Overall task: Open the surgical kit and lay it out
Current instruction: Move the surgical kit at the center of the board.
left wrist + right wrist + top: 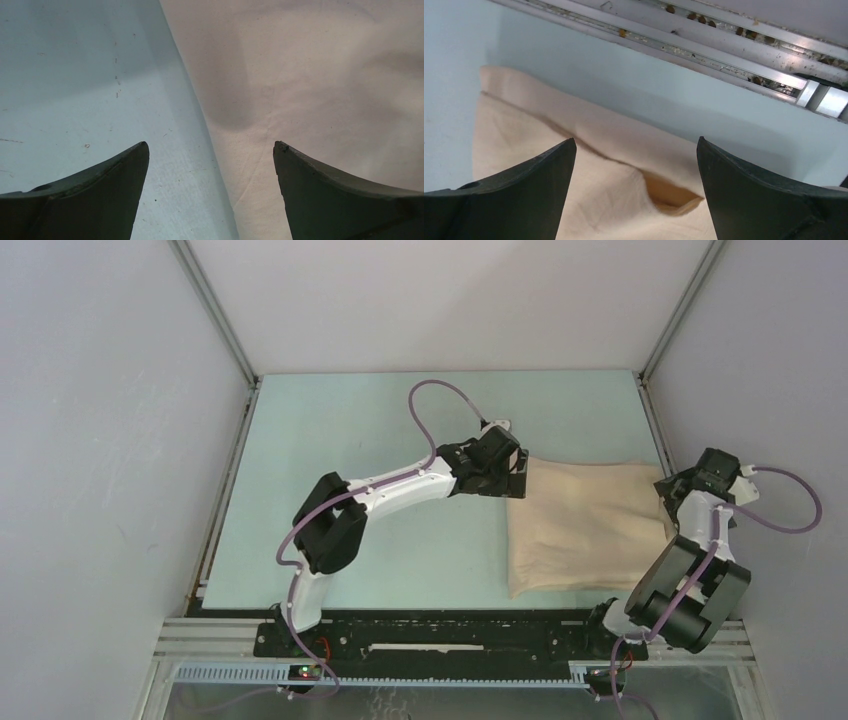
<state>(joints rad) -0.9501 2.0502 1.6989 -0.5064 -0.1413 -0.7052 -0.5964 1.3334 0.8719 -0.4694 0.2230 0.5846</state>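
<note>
The pale green table [380,440] carries everything. On it the surgical kit [585,525] lies as a closed beige cloth bundle, flat and rectangular, between the two grippers. No tray or instruments show, so the wrap is not yet opened. The left gripper [211,150] hangs low with its jaws spread wide and nothing between them, straddling the bundle's near edge [200,125], with bare table under one finger and cloth under the other. The right gripper [636,145] is likewise wide open and empty, just over the bundle's opposite side, with an aluminium rail [724,55] beyond it. Below and between its fingers a folded flap [664,197] lifts slightly, leaving a small dark pocket. The cloth looks soft, light and limp, likely to drape and slide rather than hold shape, while whatever it hides probably adds weight and could shift. That loose flap corner looks the best place to pinch; the flat edge under the left gripper offers less purchase.
</note>
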